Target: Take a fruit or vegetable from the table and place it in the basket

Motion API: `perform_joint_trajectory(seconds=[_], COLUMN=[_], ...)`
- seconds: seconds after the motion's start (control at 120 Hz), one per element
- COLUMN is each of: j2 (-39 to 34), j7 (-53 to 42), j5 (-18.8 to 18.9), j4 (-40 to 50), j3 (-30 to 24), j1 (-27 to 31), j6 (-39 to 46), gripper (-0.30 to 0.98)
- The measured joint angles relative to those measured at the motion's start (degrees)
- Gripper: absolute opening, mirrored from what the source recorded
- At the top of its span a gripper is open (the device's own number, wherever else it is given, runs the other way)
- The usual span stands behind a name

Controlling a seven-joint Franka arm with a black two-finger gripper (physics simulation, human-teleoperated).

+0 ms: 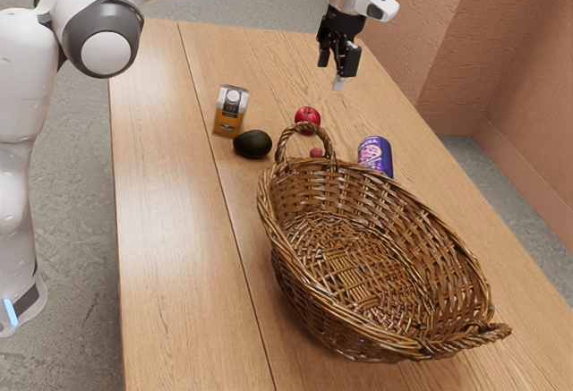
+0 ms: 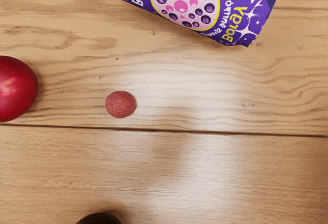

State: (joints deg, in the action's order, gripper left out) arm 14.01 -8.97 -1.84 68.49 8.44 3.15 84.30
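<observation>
High above the table's far part hangs my gripper (image 1: 339,76), apart from everything on it. A red apple (image 1: 307,119) lies beyond the basket's far handle, and a small reddish lychee-like fruit (image 1: 316,153) lies close behind the rim. The dark avocado (image 1: 252,144) rests left of them in the exterior view. The wicker basket (image 1: 461,270) stands upright with its bottom bare. From my hand, the small fruit (image 2: 121,104) appears between the apple (image 2: 15,88) and the table's bare wood, with the dark avocado's edge (image 2: 99,218) at the border.
A purple can (image 1: 375,156) lies behind the basket's rim; its printed side (image 2: 192,3) faces my hand's camera. A carton with an orange lower part (image 1: 230,112) is beside the avocado. The wooden table (image 1: 170,230) reaches toward a wall at the exterior view's right.
</observation>
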Motion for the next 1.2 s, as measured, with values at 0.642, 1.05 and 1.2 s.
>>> perform_joint_trajectory(seconds=[0.642,1.05,1.2], j2=[-4.81,2.59,6.57], j7=[-0.72,-7.93,-9.69], j5=[1.04,0.05,-1.87], j4=[12.95,10.37,9.26], j3=[1.91,10.02,10.35], j1=[-0.5,0.02,-0.04], j6=[1.43,9.35,12.41], gripper=[0.68,0.69,0.69])
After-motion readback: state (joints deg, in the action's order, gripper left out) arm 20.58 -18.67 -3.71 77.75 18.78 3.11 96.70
